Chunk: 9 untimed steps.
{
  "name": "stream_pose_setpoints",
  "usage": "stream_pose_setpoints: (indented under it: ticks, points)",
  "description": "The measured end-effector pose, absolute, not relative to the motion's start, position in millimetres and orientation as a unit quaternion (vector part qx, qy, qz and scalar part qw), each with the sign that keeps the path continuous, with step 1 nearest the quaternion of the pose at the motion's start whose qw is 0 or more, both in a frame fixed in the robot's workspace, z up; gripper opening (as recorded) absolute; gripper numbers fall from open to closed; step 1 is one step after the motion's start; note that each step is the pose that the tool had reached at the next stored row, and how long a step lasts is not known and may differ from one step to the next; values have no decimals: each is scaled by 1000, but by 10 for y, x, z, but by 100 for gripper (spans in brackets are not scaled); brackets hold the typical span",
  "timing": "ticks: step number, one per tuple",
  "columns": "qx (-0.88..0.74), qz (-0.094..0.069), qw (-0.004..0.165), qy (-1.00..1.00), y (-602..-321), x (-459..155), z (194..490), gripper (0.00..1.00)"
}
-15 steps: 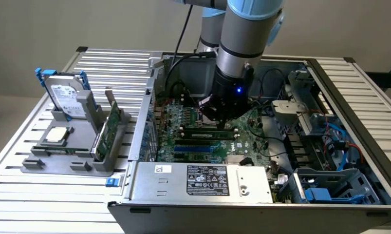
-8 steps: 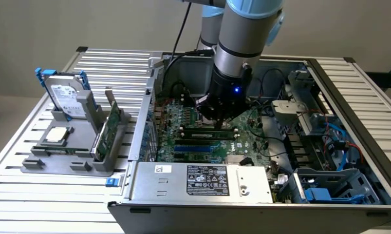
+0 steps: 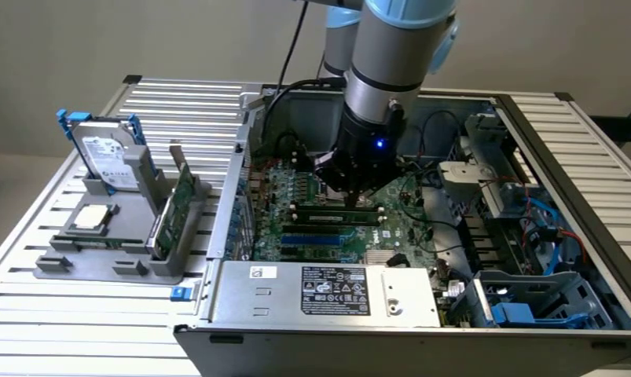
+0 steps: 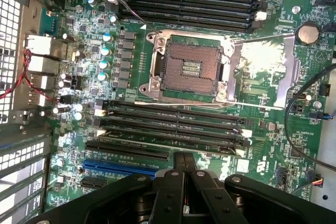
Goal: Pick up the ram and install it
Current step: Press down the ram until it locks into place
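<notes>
Gripper (image 3: 355, 195) hung pinched shut and apparently empty, its tips directly above the ram (image 3: 336, 213), which stood edge-up on the motherboard (image 3: 405, 229), its long axis running crosswise beneath them.

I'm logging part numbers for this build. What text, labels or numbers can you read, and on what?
No text can be read reliably.
Power supply label: print too small to read.
Hard drive label: blurred.
Motherboard white lettering: too small to read.
</notes>
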<state>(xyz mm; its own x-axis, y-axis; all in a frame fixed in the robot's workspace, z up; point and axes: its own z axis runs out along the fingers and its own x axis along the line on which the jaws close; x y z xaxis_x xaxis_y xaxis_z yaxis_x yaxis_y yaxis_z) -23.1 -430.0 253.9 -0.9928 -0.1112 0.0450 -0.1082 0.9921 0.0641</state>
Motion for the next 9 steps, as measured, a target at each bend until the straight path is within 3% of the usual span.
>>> stream_pose_setpoints:
  ticks: [9]
  points:
    - [51, -31, 24, -998, -4326, -238, 2544, 11]
